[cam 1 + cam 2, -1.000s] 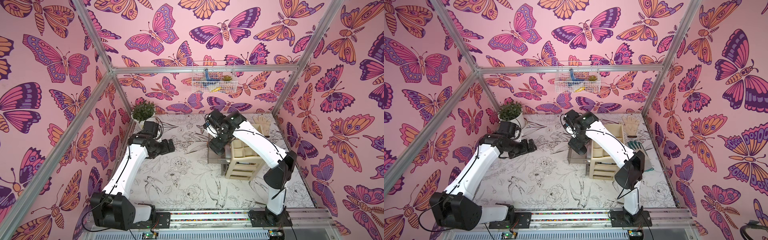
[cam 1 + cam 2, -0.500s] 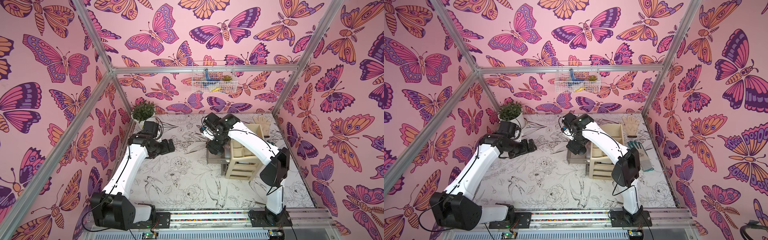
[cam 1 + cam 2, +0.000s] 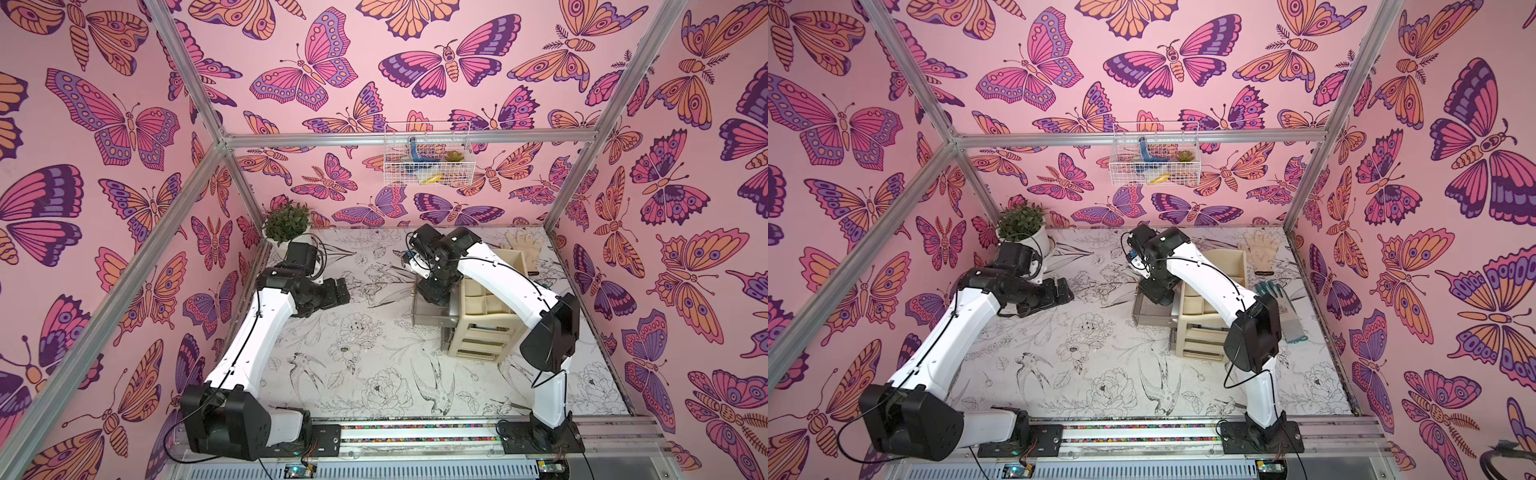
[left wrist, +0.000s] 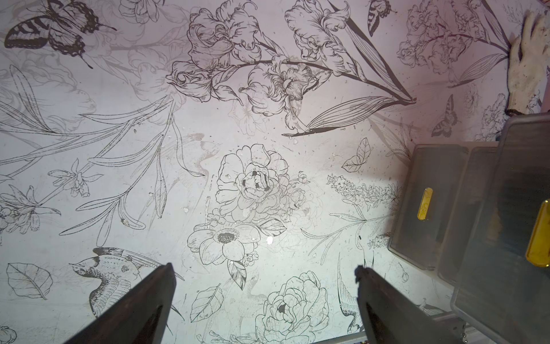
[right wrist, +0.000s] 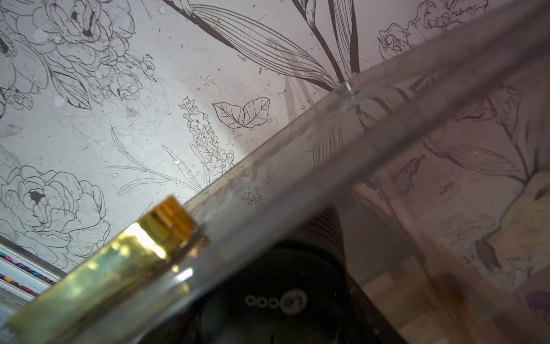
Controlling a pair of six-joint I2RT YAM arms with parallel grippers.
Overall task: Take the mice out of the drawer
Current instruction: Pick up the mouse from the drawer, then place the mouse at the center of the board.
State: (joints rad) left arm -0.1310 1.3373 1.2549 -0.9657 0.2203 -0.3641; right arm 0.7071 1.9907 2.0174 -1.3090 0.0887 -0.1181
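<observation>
R arm (image 3: 498, 274) leaning further over drawer (image 3: 428, 321) vs prior frame; right gripper (image 3: 432, 300) at the drawer, black mouse (image 5: 268, 297) inside, jaw gap/grip can't tell; left gripper (image 4: 265, 267) hovering wide apart, empty, staying clear.

A white tabletop (image 3: 365, 365) printed with black line drawings of flowers and birds carries a leafy green plant in a white pot (image 3: 286, 226) in its far left corner. A cream fabric glove (image 3: 521, 245) lies near the far right corner. A white wire basket (image 3: 428, 156) hangs on the back wall, and a grey glove with teal fingers (image 3: 1289, 320) lies by the right wall.
</observation>
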